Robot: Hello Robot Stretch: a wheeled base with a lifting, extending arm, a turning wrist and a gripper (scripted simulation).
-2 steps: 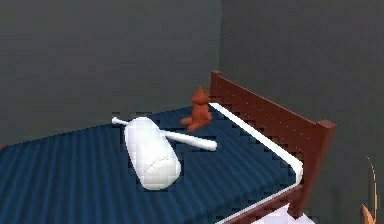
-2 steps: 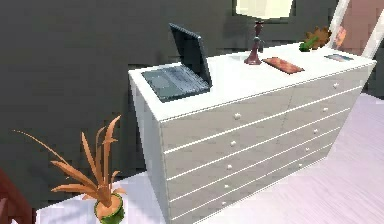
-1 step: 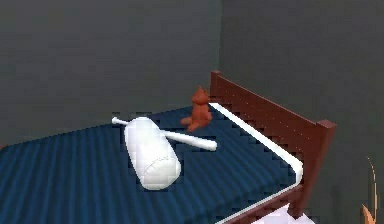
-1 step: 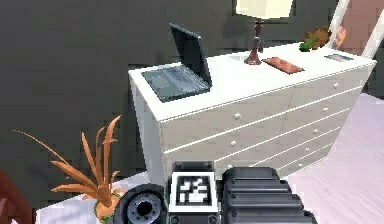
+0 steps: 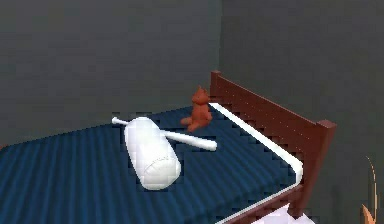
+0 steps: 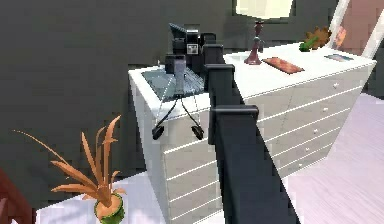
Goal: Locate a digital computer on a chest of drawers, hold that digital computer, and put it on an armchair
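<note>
Dark arm point(image 6: 240, 150) extended over white dresser point(image 6: 305, 120)

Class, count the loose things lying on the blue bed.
3: a white bolster in the middle, a white bat lying behind it, and a red-brown teddy bear sitting by the headboard. The bolster may hide something small.

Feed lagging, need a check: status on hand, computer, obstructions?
Hand at chest of drawers corner, hold unknown. Flat grey thing there, possibly the computer. Lamp farther along.
</note>
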